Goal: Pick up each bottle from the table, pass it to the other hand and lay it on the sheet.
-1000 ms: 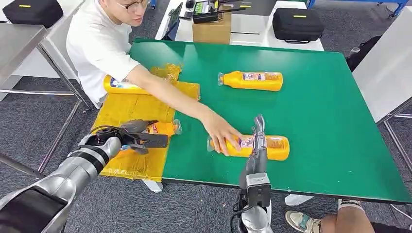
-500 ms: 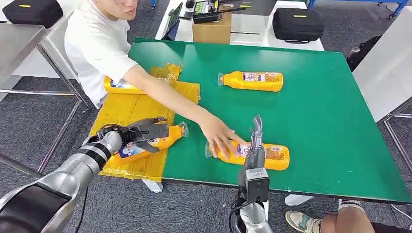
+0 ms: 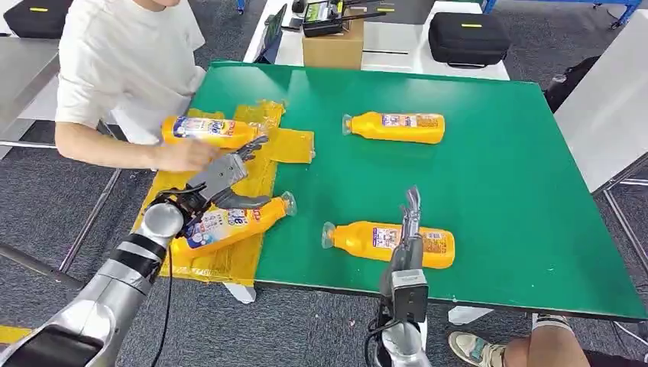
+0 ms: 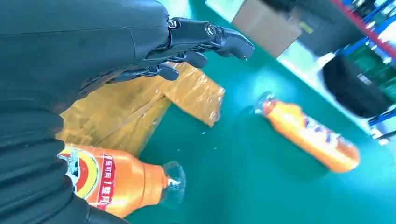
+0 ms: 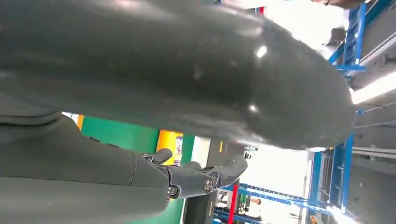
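An orange bottle [image 3: 229,222] lies on the yellow sheet [image 3: 294,144] at the table's left, cap toward the green top; it is also in the left wrist view [image 4: 116,179]. My left hand [image 3: 218,180] hovers just above it, fingers spread and holding nothing. A second bottle [image 3: 390,241] lies near the front edge. My right hand [image 3: 409,210] stands over its middle, fingers pointing up and apart, gripping nothing. A third bottle [image 3: 393,126] lies farther back. A person's hand [image 3: 183,157] is beside another bottle [image 3: 206,130] at the sheet's far end.
The person stands at the table's left side, arm over the sheet. A cardboard box [image 3: 332,46] and a black case [image 3: 466,37] sit on the white table behind. A person's shoe [image 3: 474,348] is by the front right.
My left hand has let go of the bottle and lifted, leaving it on the sheet. The person's arm has drawn back from the near bottle to the sheet's far end.
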